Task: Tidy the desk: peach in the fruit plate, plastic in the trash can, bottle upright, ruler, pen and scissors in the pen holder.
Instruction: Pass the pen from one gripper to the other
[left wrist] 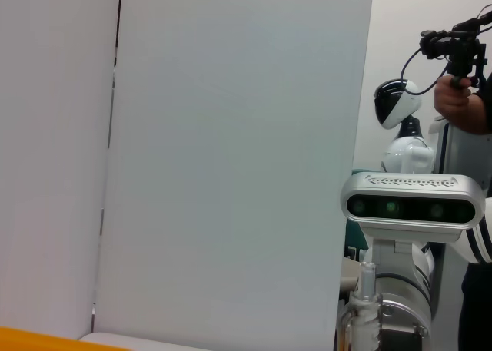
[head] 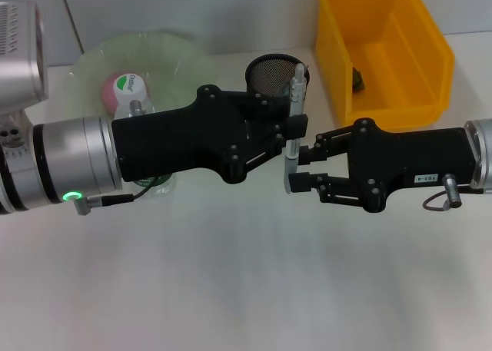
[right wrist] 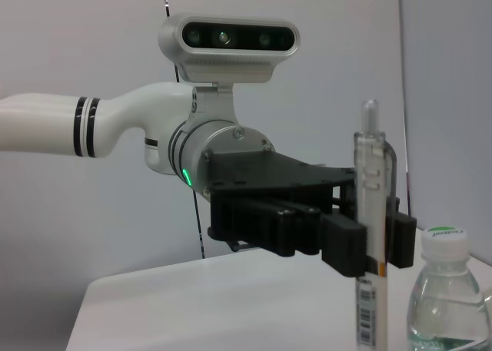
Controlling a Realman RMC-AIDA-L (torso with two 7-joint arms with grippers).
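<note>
— Desk: how much of it is tidied at this moment?

— Most of it, as it is judged. Going from the big things to the small ones: the trash can is placed at the far right, and the plastic is seen inside it as a dark green wad. The fruit plate is placed at the far left, and the peach is lying in it. The pen holder is standing between the two. The bottle is set upright, just in front of the plate.

— And the pen?

— The pen is not yet put away. It is held upright in the air, just beside the pen holder, clamped near its middle by the left gripper. The right gripper is brought against it from the other side; its fingers are kept apart around the pen's lower end, and it cannot be told whether they are touching it.

— What is left, then?

— The pen must be dropped into the holder. The ruler and the scissors are not seen anywhere, and what is inside the mesh cup cannot be made out.

— Can any writing be read?

— Hardly. A green mark with small letters is printed on the bottle's cap, but it is too small to read. A barcode is seen on the pen's lower barrel, and a small white sticker on the right gripper is not legible.
</note>
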